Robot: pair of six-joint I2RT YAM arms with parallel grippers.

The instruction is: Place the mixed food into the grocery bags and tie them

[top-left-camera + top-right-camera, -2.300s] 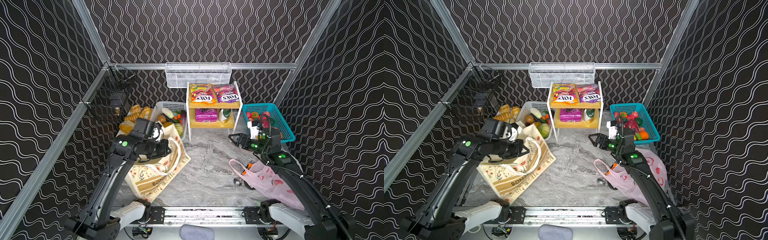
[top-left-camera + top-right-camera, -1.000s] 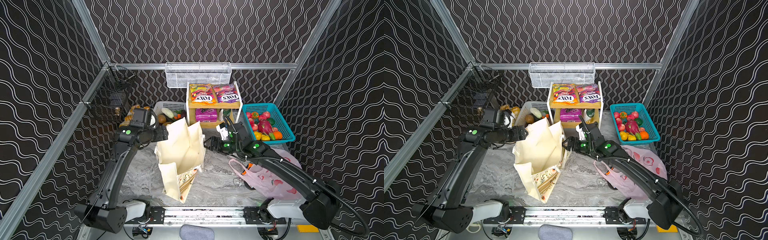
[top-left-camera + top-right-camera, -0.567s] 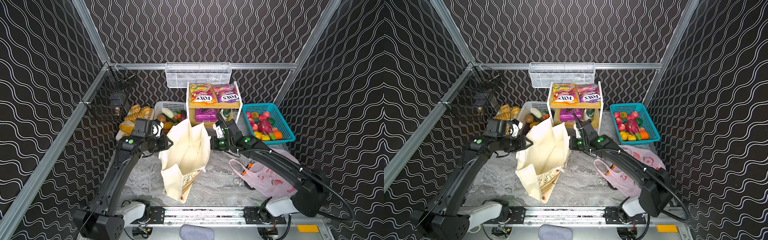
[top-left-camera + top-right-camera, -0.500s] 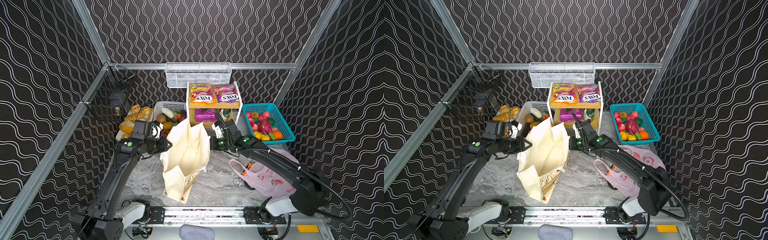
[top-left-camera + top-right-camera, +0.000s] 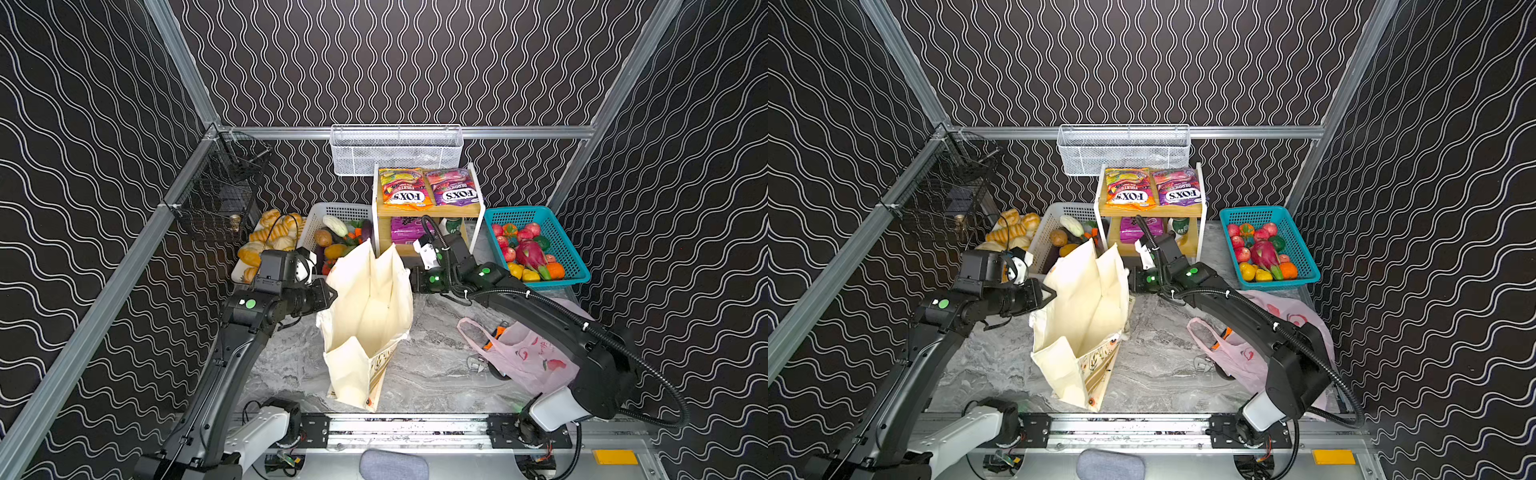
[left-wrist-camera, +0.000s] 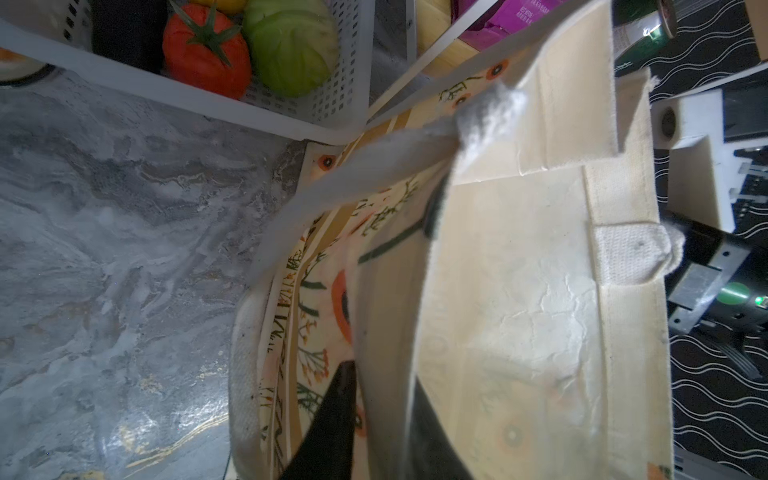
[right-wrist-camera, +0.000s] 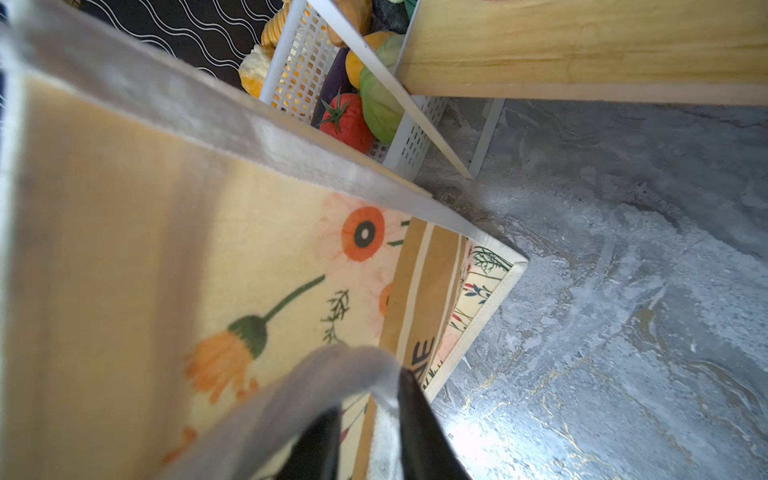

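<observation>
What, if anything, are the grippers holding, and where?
Nothing firmly; both are slightly open at the canvas tote's top rim: left gripper and right gripper on opposite sides.

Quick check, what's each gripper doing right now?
Left gripper: slightly open at the tote, rim cloth between the jaws.
Right gripper: slightly open at the tote's opposite side.
</observation>
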